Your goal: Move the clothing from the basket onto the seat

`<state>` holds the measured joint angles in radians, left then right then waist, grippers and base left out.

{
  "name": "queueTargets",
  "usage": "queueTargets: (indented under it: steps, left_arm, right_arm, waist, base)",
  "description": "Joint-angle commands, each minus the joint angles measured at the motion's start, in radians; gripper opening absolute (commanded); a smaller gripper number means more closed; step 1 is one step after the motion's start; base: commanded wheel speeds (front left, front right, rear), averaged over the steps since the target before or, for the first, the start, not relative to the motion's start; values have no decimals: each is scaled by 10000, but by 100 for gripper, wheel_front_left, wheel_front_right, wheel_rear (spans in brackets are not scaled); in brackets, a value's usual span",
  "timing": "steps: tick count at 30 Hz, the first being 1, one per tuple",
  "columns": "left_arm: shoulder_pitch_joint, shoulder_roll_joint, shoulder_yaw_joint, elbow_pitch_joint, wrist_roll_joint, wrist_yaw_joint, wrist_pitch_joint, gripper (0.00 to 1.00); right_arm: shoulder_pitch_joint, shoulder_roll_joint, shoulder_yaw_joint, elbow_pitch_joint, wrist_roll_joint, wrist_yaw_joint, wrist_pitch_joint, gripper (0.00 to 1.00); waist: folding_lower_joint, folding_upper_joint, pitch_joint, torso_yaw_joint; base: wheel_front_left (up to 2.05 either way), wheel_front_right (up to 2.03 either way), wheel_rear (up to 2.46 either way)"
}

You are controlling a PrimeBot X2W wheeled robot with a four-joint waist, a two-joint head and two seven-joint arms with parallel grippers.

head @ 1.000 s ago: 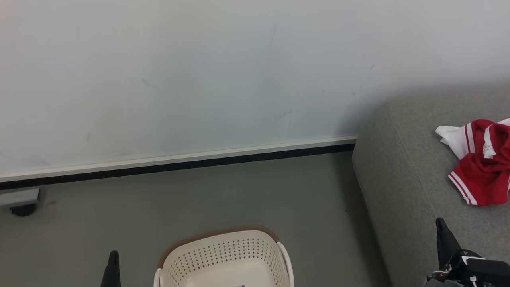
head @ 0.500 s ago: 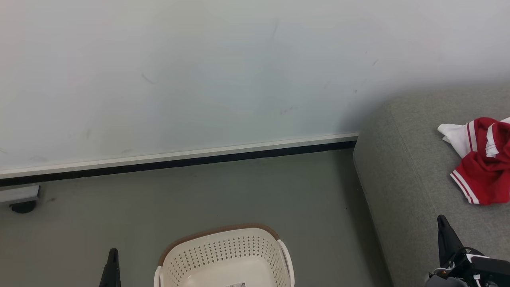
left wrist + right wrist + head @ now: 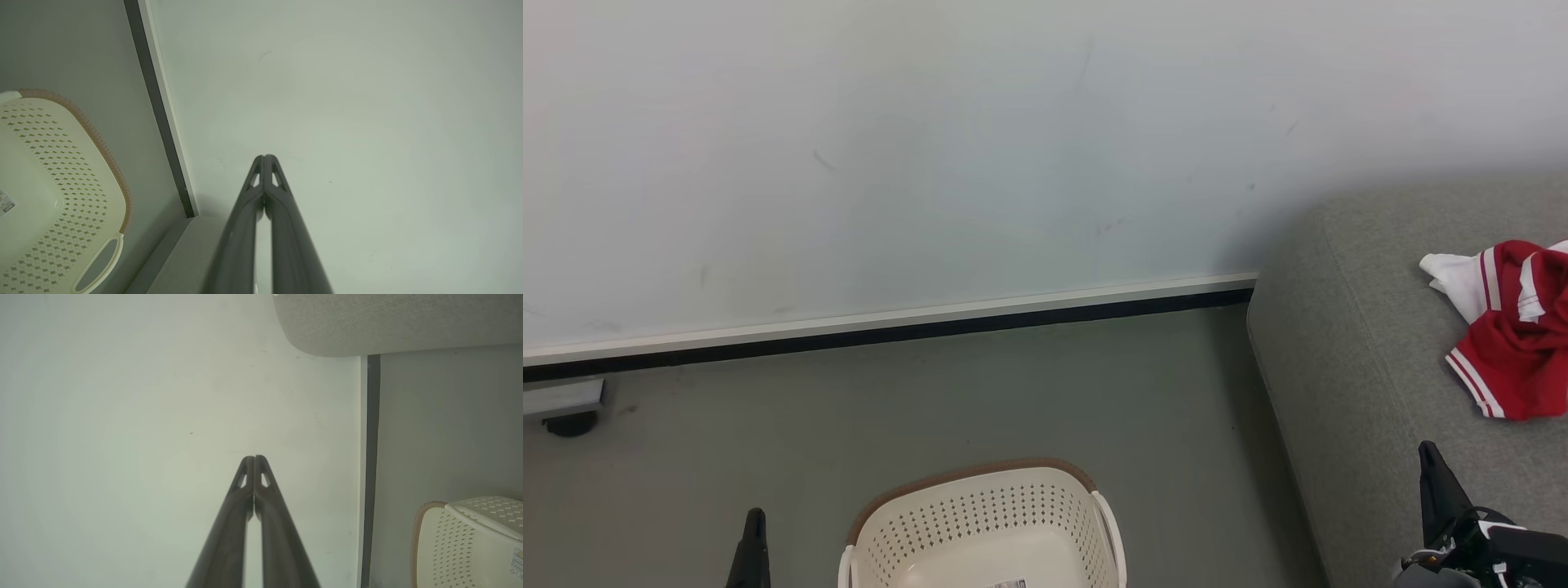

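Lying crumpled on the seat (image 3: 1347, 367), the garment (image 3: 1515, 359) is judged light, limp — best pinched at a fold; left fingers (image 3: 245, 228) and right fingers (image 3: 235, 526) are closed, empty.

place: plain home-like room | cues: grey seat (image 3: 1347, 367), laundry basket (image 3: 980, 510), bare wall (image 3: 931, 163), skirting (image 3: 931, 323)

Soft even light; faint shadow on the wall (image 3: 1262, 233) by the seat (image 3: 1347, 351); wrist-view corners perhaps dimmer.
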<state>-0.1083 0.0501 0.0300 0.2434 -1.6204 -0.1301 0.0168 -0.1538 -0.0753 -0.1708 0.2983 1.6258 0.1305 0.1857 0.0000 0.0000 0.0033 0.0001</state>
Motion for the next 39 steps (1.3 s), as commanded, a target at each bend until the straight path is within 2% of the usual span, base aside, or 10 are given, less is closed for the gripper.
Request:
queueTargets:
  steps: [1,39]
  left_arm:
    - [-75,-2,37,22,-25,-25,23,0]
    - [-74,-2,36,19,-27,-25,20,0]
  right_arm:
    - [-40,19,0,-15,-49,4,46,0]
    - [-63,104,-124,-10,-162,4,138,0]
  waist:
    - [0,0,0,0]
    - [0,0,-1,0]
  base:
    - [0,0,0]
    - [0,0,0]
